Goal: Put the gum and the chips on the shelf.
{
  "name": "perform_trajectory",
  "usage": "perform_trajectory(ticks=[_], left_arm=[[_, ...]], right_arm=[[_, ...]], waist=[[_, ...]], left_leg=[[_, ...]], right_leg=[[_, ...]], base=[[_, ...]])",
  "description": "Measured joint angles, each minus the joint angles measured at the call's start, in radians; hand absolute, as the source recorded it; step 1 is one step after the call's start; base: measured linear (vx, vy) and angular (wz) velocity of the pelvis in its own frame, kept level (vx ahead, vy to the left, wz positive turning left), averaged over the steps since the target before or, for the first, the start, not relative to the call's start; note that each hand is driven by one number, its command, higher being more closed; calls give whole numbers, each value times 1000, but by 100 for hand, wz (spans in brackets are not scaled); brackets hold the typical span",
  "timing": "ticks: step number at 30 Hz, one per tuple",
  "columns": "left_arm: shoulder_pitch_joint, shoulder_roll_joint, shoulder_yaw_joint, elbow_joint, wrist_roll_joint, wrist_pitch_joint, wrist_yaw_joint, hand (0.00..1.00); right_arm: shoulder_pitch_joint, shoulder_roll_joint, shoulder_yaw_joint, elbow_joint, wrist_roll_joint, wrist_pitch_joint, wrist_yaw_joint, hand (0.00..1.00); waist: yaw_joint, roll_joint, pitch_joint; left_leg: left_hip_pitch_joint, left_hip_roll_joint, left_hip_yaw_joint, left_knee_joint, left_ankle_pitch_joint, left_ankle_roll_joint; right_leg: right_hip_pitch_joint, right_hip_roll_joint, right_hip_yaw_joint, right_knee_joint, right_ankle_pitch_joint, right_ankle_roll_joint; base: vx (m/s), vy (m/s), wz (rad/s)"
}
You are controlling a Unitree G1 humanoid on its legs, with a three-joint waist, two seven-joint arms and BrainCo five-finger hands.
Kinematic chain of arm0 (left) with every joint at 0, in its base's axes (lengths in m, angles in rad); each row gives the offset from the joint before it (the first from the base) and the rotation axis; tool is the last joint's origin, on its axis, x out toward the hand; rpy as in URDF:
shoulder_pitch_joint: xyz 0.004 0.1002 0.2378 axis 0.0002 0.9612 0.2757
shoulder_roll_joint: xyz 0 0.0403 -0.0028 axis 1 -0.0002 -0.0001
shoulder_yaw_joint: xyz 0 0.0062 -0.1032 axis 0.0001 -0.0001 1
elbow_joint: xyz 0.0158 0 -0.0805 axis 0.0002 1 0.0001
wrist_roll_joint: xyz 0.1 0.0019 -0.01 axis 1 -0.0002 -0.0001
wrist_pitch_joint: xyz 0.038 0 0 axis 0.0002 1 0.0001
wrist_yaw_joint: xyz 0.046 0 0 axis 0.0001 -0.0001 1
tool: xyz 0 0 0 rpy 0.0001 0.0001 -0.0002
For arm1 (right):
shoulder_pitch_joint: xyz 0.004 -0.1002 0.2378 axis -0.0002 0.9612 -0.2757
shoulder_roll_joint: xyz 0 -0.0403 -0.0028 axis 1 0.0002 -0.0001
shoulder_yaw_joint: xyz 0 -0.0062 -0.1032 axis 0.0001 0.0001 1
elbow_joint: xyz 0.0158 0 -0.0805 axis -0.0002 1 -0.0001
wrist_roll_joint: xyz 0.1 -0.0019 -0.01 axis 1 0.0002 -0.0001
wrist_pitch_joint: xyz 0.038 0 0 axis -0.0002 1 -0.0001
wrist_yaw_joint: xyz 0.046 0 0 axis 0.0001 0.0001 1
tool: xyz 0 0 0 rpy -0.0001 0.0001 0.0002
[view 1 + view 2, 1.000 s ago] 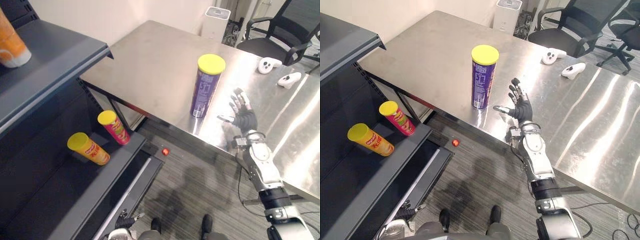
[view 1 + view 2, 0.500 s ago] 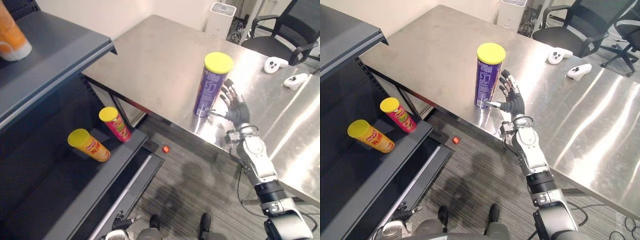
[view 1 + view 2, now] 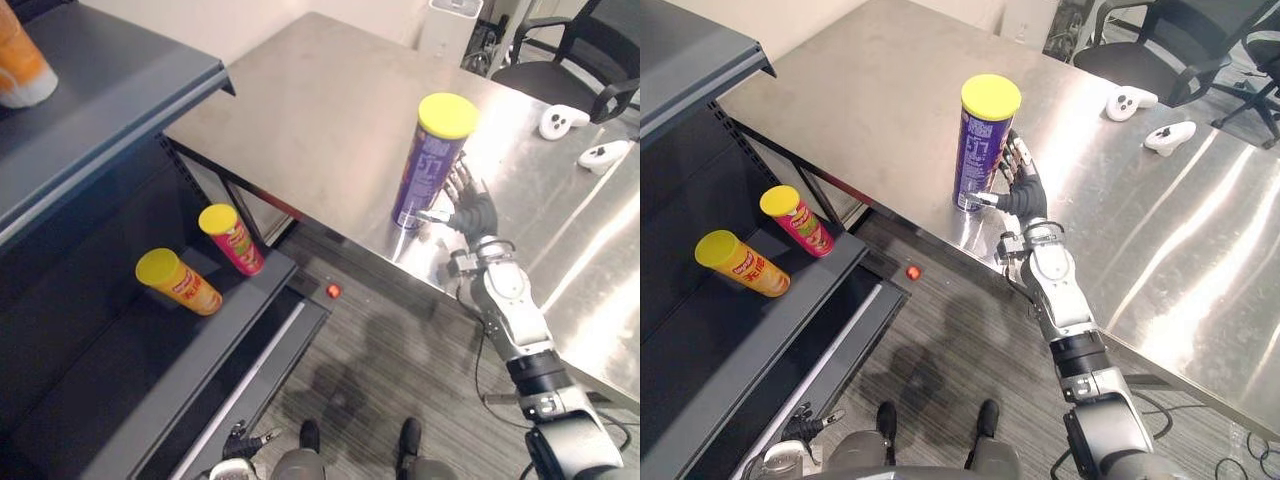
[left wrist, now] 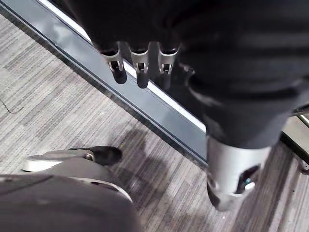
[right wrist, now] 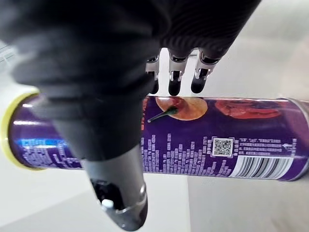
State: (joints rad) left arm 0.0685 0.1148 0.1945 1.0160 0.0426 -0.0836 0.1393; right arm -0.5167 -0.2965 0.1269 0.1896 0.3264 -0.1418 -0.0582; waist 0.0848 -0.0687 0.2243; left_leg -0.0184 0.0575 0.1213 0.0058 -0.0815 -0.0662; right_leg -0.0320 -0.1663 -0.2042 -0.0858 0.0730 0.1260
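Observation:
A purple chips can with a yellow lid stands upright on the steel table, close to its front edge. My right hand is open right beside the can, with straight fingers along its far side and the thumb low by its base. In the right wrist view the can lies between the fingers and the thumb; I cannot tell if they touch it. My left hand hangs open low over the floor by the foot of the dark shelf.
An orange can and a red can, both yellow-lidded, stand on the lower shelf board. An orange container stands on the top board. A small red object lies on the floor. Two white controllers sit at the table's far right.
My right hand has moved left across the table from a hand's width away to right beside the purple can. The camera has shifted slightly.

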Motion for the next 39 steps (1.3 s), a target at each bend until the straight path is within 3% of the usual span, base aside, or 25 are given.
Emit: perform_trajectory(ticks=[6, 7, 14, 18, 26, 39], left_arm=[[6, 1, 0, 0, -1, 0, 5, 0], [6, 1, 0, 0, -1, 0, 5, 0], [6, 2, 0, 0, -2, 0, 11, 0], [5, 1, 0, -1, -2, 0, 14, 0], [5, 1, 1, -3, -2, 1, 15, 0], [18, 1, 11, -22, 5, 7, 11, 0]], right_arm=[[-62, 0, 1, 56, 0, 7, -19, 0], [-85, -1, 1, 63, 0, 8, -24, 100], [-229, -1, 7, 144, -14, 14, -52, 100], [-246, -1, 7, 152, -16, 32, -71, 100], [-256, 2, 7, 159, -34, 42, -63, 100], [5, 10, -9, -191, -44, 36, -18, 100]], waist=[[4, -3, 12], [6, -3, 12], [14, -3, 14], [32, -3, 14], [32, -3, 14], [26, -8, 11]], left_leg=[[-10, -1, -14, -4, 5, 2], [-17, -1, -16, -4, 7, 2], [-30, -1, -24, -2, 7, 2], [-31, -1, -25, -1, 7, 2], [-27, 1, -21, 0, 7, 2], [14, 7, 4, -2, 6, 2]], right_leg=[[-4, -1, -9, -1, 0, 0], [-11, -2, -10, 0, 0, 0], [-17, -3, -13, -1, 1, -1], [-17, -3, -13, -1, 1, -1], [-15, -2, -8, 0, 1, -1], [4, 4, 26, 5, 1, -1]], base=[[-1, 0, 7], [-5, -4, 4], [0, -7, 4], [0, 0, 0], [-6, -4, -1], [-29, -12, -7]])
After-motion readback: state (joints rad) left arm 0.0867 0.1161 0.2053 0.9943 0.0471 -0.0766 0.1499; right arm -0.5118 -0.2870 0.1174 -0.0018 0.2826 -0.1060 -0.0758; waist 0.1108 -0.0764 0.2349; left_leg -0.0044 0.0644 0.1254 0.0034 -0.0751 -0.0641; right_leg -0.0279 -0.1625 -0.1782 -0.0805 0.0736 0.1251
